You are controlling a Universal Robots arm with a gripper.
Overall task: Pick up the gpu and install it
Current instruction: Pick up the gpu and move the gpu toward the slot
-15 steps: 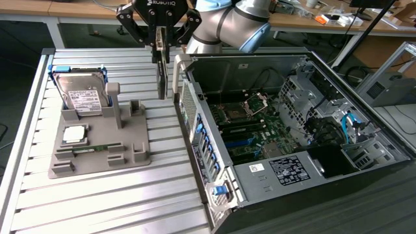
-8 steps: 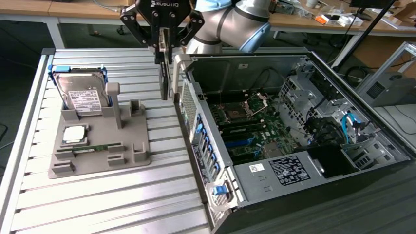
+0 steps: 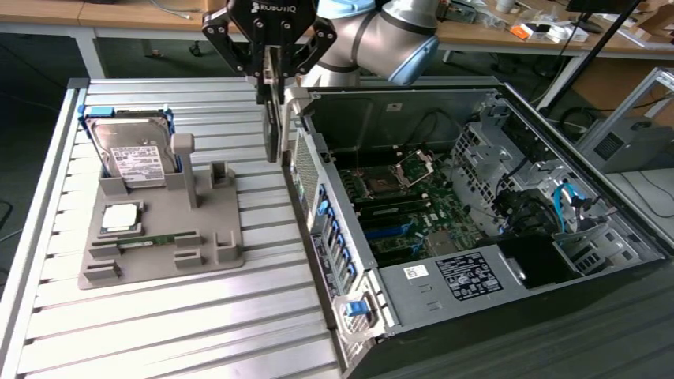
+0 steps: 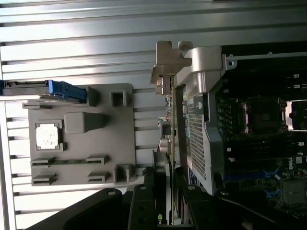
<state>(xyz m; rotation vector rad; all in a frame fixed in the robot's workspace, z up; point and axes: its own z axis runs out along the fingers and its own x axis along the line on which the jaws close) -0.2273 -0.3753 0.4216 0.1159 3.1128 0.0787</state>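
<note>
Fingers [image 4: 144,206] pinch the gpu [image 3: 274,110] just beside the case [image 3: 348,260], whose wall its bracket [image 4: 165,62] might catch, twisting the card.

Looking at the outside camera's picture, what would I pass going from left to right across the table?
Silver hard drive → gray post of the parts holder → gpu, hanging edge-on in the robot's hand → open computer case.
</note>
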